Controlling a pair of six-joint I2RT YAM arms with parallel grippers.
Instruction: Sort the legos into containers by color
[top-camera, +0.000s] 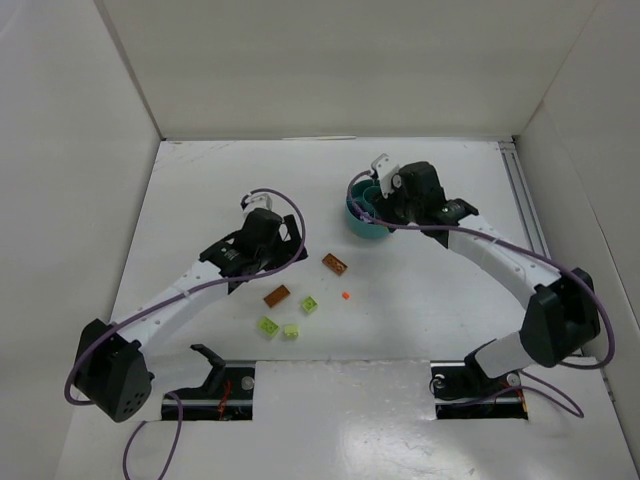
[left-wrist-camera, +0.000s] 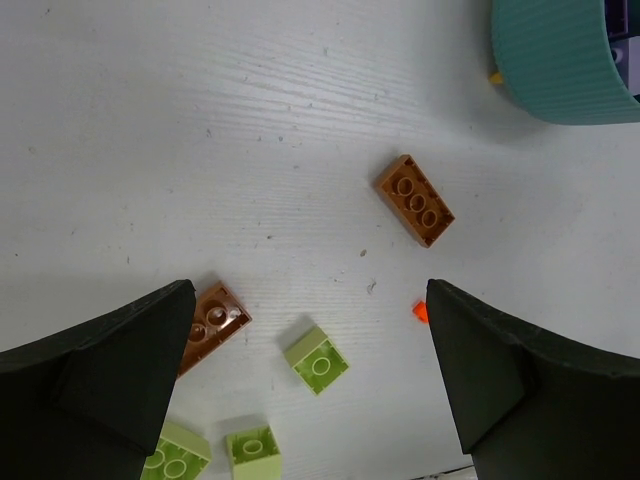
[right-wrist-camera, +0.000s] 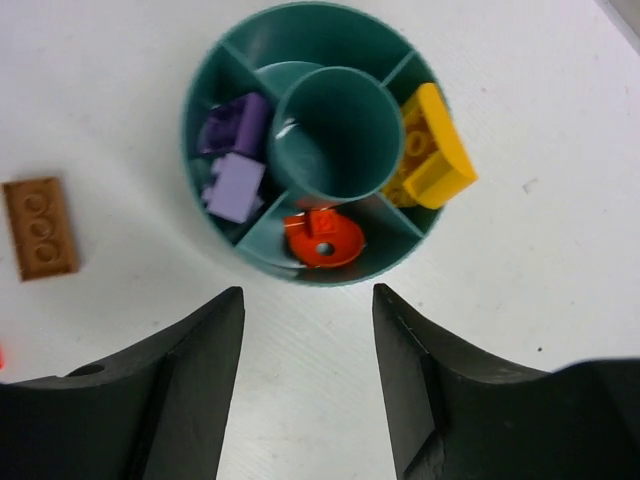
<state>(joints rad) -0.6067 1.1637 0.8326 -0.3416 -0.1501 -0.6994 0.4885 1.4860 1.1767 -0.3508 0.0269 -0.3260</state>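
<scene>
Over on the left, the left claw (left-wrist-camera: 310, 300) hangs above the white table (left-wrist-camera: 150, 120), jaws spread wide, nothing between them. Under it lie the loose pieces. Three small lime green plastic bricks (left-wrist-camera: 317, 360) sit close together, and a brown flat plastic brick (left-wrist-camera: 213, 315) is half tucked behind one finger. A second brown brick (left-wrist-camera: 415, 200) lies apart, toward the dish, and a tiny orange-red plastic bit (left-wrist-camera: 420, 311) sits just beside the other finger.

Moving right, the round teal plastic dish (right-wrist-camera: 205, 85) stands on the table. It has lilac bricks (right-wrist-camera: 235, 165) in one compartment and an orange-yellow brick (right-wrist-camera: 430, 155) poking over the rim of another. A round orange-red piece (right-wrist-camera: 323, 242) lies in a third, nearest the claw. The right claw (right-wrist-camera: 307, 295) hovers over the dish's near edge, jaws parted, gripping nothing.
</scene>
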